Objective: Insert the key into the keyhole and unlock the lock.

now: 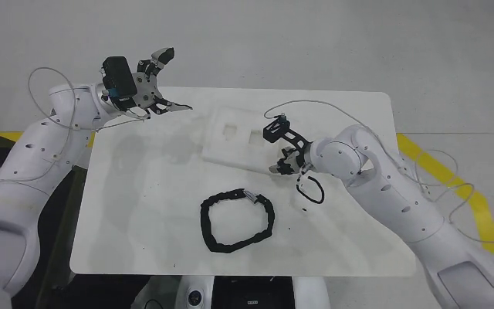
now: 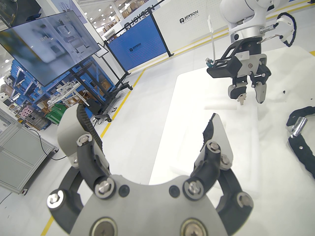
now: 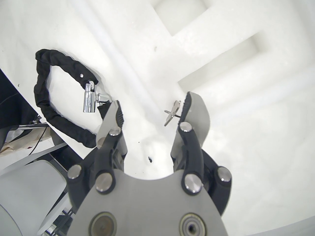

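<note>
A black chain lock (image 1: 231, 224) lies in a loop on the white table, its silver lock cylinder (image 1: 251, 195) at the loop's far side. My right gripper (image 1: 282, 164) hangs over the near edge of a white foam tray (image 1: 231, 151), just beyond the chain. In the right wrist view this gripper (image 3: 152, 112) is open, and a small metal key (image 3: 172, 112) clings to one finger's pad; the cylinder (image 3: 89, 99) lies beside the other finger. The left wrist view shows the key (image 2: 242, 98) under one finger. My left gripper (image 1: 158, 81) is open at the table's far left corner, holding nothing.
The foam tray (image 3: 246, 124) has two rectangular recesses (image 3: 182, 6) beyond the right gripper. The table's (image 1: 139, 232) left side and near edge are bare. In the left wrist view the chain (image 2: 301, 148) lies to the side of the open left gripper (image 2: 147, 121).
</note>
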Controlling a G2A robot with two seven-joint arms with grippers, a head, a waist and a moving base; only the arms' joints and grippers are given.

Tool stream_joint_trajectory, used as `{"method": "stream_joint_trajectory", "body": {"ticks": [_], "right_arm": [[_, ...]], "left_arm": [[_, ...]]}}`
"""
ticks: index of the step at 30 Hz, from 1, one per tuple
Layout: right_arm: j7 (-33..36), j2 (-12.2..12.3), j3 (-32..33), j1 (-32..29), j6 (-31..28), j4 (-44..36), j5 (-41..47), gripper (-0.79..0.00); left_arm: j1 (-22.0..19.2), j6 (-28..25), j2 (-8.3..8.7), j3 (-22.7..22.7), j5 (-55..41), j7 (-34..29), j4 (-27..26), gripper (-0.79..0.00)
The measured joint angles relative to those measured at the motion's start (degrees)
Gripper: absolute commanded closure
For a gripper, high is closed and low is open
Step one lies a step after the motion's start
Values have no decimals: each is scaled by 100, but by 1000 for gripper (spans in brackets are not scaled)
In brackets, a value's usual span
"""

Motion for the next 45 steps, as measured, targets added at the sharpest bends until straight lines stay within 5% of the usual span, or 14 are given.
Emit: {"method": "stream_joint_trajectory", "body": {"ticks": [18,45], "right_arm": [[81,-38,40,-32,129,9,-464,0],[314,60,740,-205,32,-766,-844,0]], "left_arm": [[0,0,0,0,0,0,0,-785],[0,0,0,0,0,0,0,-785]]}}
